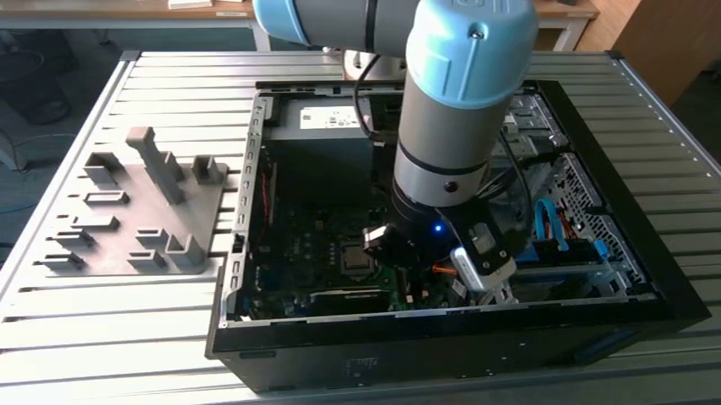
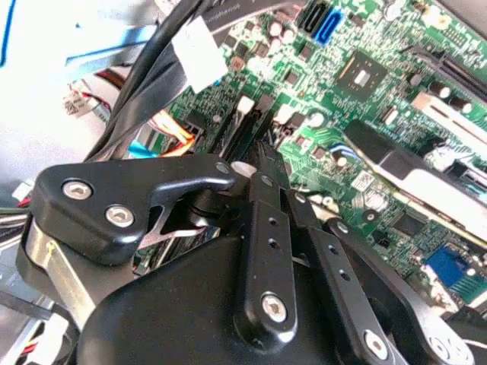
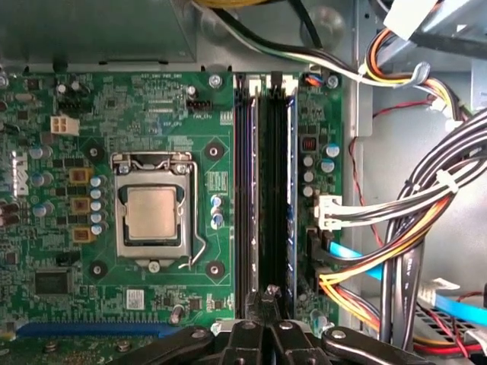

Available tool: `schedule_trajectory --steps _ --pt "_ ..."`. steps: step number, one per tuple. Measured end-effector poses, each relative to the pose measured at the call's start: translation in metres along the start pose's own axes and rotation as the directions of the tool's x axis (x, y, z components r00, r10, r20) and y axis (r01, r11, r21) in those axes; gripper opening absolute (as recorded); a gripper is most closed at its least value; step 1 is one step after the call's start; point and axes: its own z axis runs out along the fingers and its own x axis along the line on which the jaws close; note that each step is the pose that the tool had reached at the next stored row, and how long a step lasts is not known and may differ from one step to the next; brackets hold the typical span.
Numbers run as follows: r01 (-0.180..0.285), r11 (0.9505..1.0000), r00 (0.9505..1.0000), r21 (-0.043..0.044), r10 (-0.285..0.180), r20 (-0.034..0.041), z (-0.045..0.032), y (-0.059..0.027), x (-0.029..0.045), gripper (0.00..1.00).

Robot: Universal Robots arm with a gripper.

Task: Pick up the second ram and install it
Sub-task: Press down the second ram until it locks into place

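Black linkage bars of the claw (image 3: 268, 293) lie closest to the lens in both wrist views, and they hide much of the board below. In the first wrist view the two fingertips are pressed together with no gap between them. They sit over one end of the long black memory slots (image 3: 245, 190). In the second wrist view the claw (image 2: 262, 156) points down at the same slots in the same closed way.

The second ram (image 3: 274, 190) seems to be the dark strip that stands on its edge in the slots. It runs from the fingertips to the white latches (image 3: 272, 80) at the far end. I cannot tell whether the tips pinch its upper edge or only rest on it.

Beside the slots, on the green motherboard (image 3: 137, 99), is the processor socket (image 3: 151, 213) with its metal frame. On the other side of the slots hang bundles of coloured cables (image 3: 411, 228).

In the exterior view the arm (image 1: 462, 101) reaches down into the open computer case (image 1: 451, 346). The case lies on a slatted metal table (image 1: 113, 337). On the exterior view's left, right beside the case, the grey holder block (image 1: 141, 211) stands on the table.
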Motion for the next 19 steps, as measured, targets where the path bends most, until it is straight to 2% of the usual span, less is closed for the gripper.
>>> schedule_trajectory --steps 7,10,11,15,16,19 --pt "0.002 0.9999 1.0 0.0147 -0.002 -0.0002 0.0034 -0.0021 -0.0001 0.1" --pt "0.003 0.9999 1.0 0.0152 -0.003 0.0001 0.0029 -0.0022 0.0 0.1" --pt "0.003 0.9999 1.0 0.013 -0.003 0.0008 0.0004 -0.0021 -0.0001 0.1" --pt "0.004 0.9999 1.0 0.015 -0.004 0.0002 -0.0184 -0.0031 -0.0002 0.1" --pt "0.004 0.9999 1.0 0.0147 -0.004 0.0002 -0.0198 -0.0021 -0.0003 0.1" --pt "0.004 0.9999 1.0 0.0148 -0.004 0.0002 -0.0206 0.0102 0.0 0.1"
